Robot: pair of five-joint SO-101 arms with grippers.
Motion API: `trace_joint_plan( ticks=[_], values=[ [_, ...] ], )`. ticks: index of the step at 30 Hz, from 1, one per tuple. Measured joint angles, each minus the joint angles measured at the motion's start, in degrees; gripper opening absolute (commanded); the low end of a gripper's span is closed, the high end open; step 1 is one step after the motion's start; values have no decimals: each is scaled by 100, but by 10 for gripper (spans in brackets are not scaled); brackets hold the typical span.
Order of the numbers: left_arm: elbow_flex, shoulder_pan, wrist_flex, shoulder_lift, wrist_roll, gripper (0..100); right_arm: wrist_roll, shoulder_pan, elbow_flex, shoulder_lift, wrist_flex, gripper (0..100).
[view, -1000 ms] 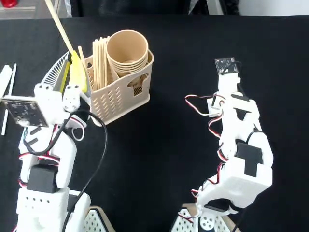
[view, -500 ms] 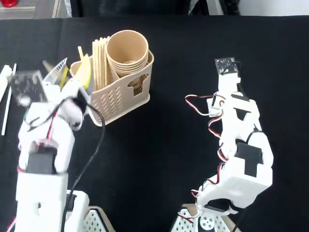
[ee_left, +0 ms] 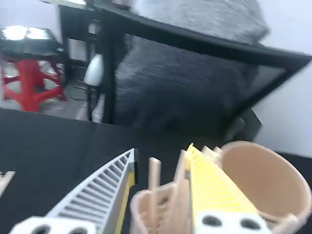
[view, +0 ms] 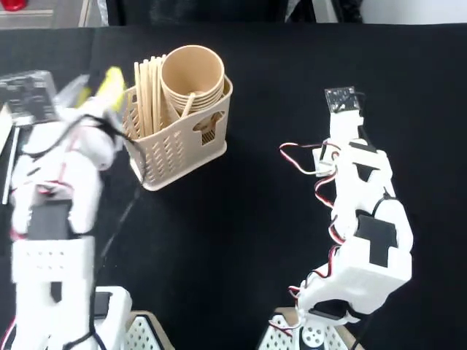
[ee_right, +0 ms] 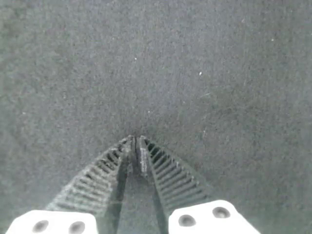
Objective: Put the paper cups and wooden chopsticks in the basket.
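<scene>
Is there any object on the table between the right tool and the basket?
Nothing visible stands between them. The right tool is shut above the black table, and the basket stands apart from it, beside the left tool.

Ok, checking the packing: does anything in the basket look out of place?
One chopstick lies slanted in front of the paper cups, apart from the other chopsticks standing in the neighbouring compartment of the basket. Nothing else stands out.

Beige slotted basket (view: 175,149), tan paper cups (view: 192,69), pale chopsticks (view: 148,95), black table (view: 277,73).
</scene>
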Motion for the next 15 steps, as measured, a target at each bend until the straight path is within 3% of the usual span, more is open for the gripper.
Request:
trace_joint_plan(
  ticks=[5,11,15],
  values=[
    [-1046,-1407,1152,554,-589,174,0,0,0,0,0,14],
    [-1969,-2444,2189,2514,-2479,173,0,0,0,0,0,14],
    [-2708,-2954,2356,4141,-3516,173,0,0,0,0,0,14]
  ],
)
